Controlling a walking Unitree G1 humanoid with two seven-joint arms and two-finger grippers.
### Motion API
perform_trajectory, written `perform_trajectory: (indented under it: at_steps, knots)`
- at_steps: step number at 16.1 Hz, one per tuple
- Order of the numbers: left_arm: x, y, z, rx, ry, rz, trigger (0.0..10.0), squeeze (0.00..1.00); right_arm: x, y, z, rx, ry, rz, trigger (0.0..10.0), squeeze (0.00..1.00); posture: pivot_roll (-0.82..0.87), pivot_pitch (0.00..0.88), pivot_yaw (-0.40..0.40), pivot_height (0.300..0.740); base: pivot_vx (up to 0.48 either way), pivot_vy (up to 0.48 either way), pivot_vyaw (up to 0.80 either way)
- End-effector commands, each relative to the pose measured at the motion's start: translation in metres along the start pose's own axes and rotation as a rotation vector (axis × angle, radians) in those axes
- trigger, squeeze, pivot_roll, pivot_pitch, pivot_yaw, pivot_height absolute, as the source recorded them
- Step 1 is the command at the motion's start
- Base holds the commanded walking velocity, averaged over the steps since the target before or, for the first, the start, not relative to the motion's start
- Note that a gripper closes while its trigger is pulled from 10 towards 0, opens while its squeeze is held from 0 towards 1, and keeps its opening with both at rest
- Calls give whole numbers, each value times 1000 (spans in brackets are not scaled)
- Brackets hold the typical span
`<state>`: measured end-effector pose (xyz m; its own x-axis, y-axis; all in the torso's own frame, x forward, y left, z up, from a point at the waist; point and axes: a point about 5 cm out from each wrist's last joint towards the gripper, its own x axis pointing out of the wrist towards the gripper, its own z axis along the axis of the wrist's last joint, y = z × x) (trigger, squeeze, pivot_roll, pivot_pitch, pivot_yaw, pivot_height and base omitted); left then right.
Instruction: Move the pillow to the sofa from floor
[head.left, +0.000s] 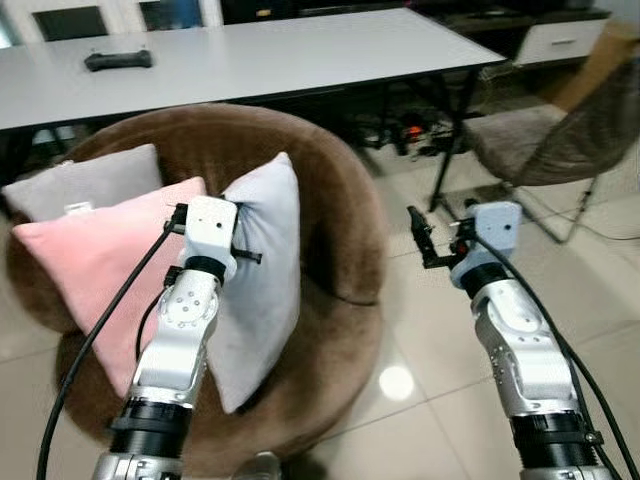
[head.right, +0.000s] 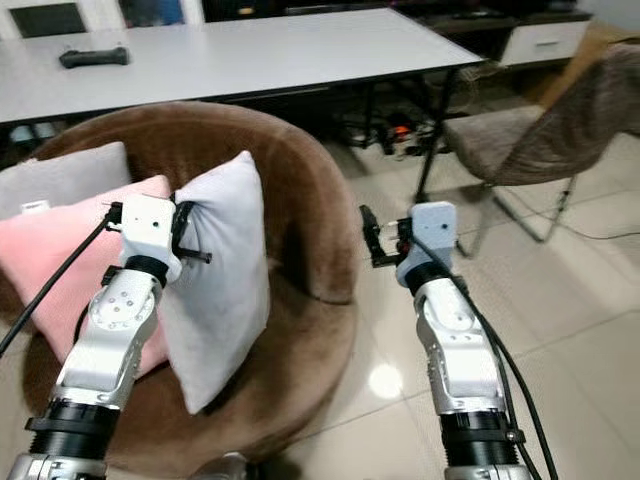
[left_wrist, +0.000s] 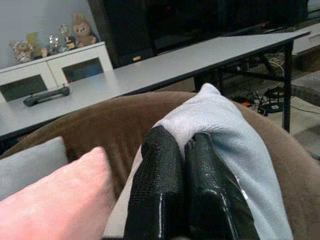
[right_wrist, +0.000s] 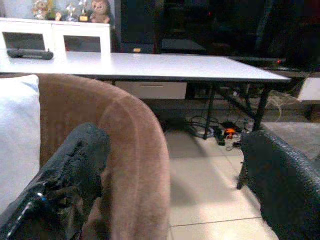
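On the left, a grey cushion (head.left: 85, 180) and a pink cushion (head.left: 95, 265) lay in the round brown sofa (head.left: 330, 190). Next to them, the left pincer (left_wrist: 182, 165) was clamped shut on the upper edge of the pale grey pillow (head.left: 262, 290), which hung upright with its lower corner above the sofa seat, leaning beside the pink cushion. Behind the sofa ran a long white worktop (head.left: 280, 50) with a dark remote (head.left: 118, 60) on it. To the right, over the tiled floor (head.left: 430, 330), the right pincer (head.left: 425, 240) hovered with its fingers spread wide, holding nothing. A grey chair (head.left: 545, 140) stood further right. The pillow seemed nearly placed. To finish well, the left arm probably should lower it until the seat carried its weight, tilt it toward the backrest, then part its fingers slowly so it does not topple forward off the seat.
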<state>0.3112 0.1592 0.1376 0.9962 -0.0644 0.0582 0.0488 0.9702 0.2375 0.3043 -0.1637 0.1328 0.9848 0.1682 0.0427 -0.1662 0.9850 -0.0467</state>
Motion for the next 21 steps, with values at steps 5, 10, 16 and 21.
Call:
perform_trajectory:
  at_steps: [5,10,16,21]
  knots:
    - [4,2,11,0,-45,12,10000,0,2,-2,3,-20,-3,5,10000,0,-27,0,32,740,0,-386,734]
    - [4,5,10,11,-42,21,10000,0,3,0,2,-20,0,14,10000,0,-20,0,26,740,0,-379,800]
    - [4,5,9,19,-36,18,10000,0,4,1,2,-21,-2,14,10000,0,-19,0,27,740,0,-366,800]
    - [4,7,-2,8,30,39,10000,0,3,0,2,9,-7,-17,10000,0,-19,0,35,740,0,0,0]
